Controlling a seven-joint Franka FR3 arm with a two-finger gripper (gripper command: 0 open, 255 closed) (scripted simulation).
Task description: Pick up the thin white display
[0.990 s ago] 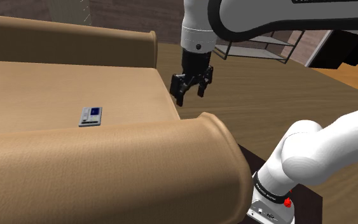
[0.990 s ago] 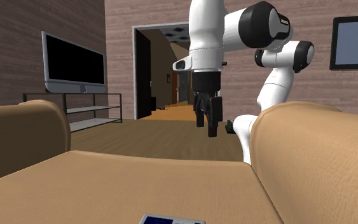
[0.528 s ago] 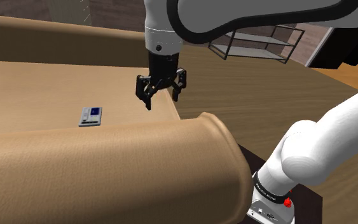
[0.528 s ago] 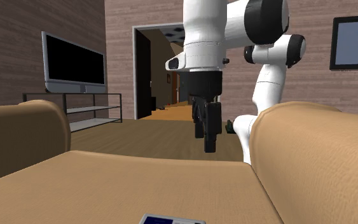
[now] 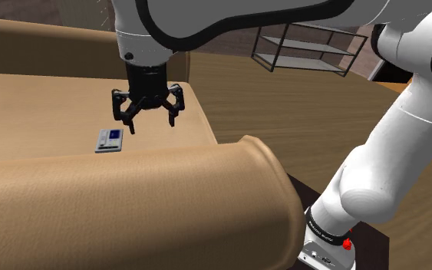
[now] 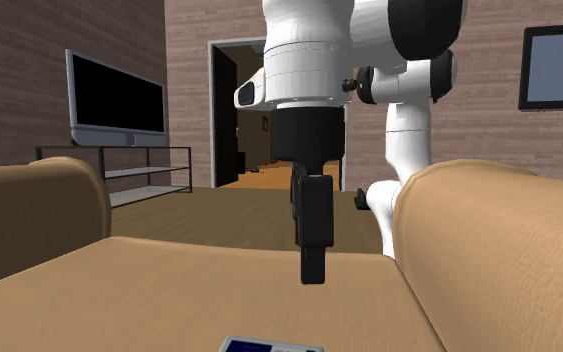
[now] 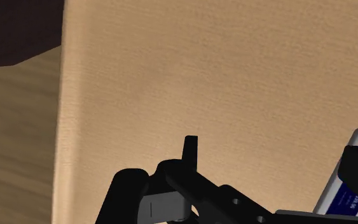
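Jaws apart and empty above the tan sofa seat (image 5: pixel 37 107), near the thin white display (image 5: pixel 110 140).

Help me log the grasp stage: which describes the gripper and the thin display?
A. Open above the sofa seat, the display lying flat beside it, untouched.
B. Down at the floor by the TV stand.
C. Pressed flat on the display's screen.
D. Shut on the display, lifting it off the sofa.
A: in the shoulder view the gripper hangs over the sofa seat with its fingers apart, and the display lies flat to that view's left of it, clear of both.
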